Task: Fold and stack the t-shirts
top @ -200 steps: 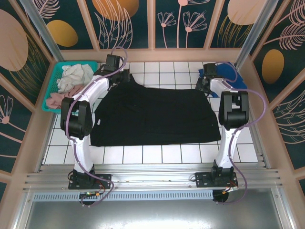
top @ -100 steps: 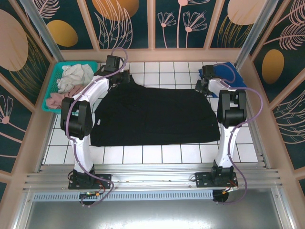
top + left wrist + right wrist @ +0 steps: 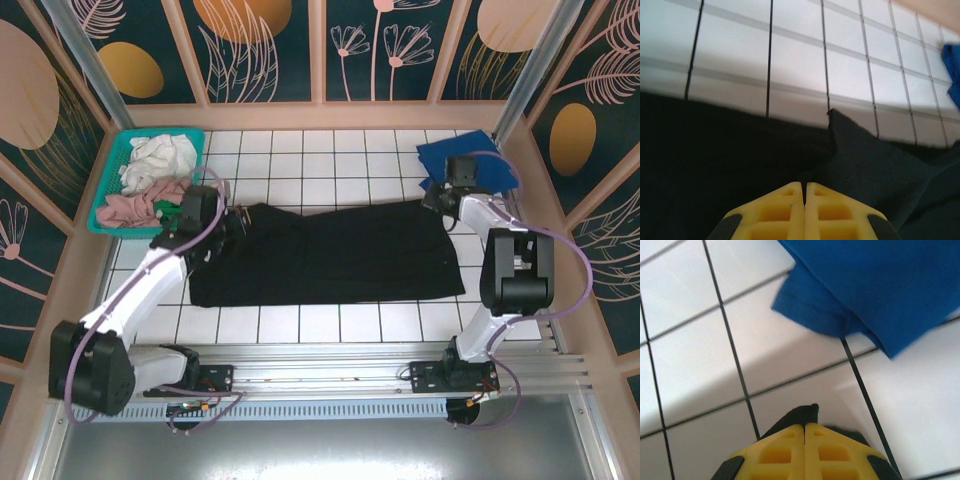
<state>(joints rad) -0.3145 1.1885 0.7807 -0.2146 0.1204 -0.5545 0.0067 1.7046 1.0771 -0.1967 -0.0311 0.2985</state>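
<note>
Top external: you see the black t-shirt (image 3: 340, 255) spread across the middle of the frame on the white tiled table (image 3: 330, 150), with the royal-blue t-shirt (image 3: 440, 160) at upper right. Note the left gripper (image 3: 236, 216) at the black t-shirt's upper-left edge. In the left wrist view its yellow fingers (image 3: 785, 200) are pressed together over black cloth; you cannot tell whether any is caught. Note the right gripper (image 3: 432, 200) at the upper-right corner, pinching a black cloth tip in the right wrist view. A teal basket (image 3: 103, 200) of pale cloths sits at upper left.
</note>
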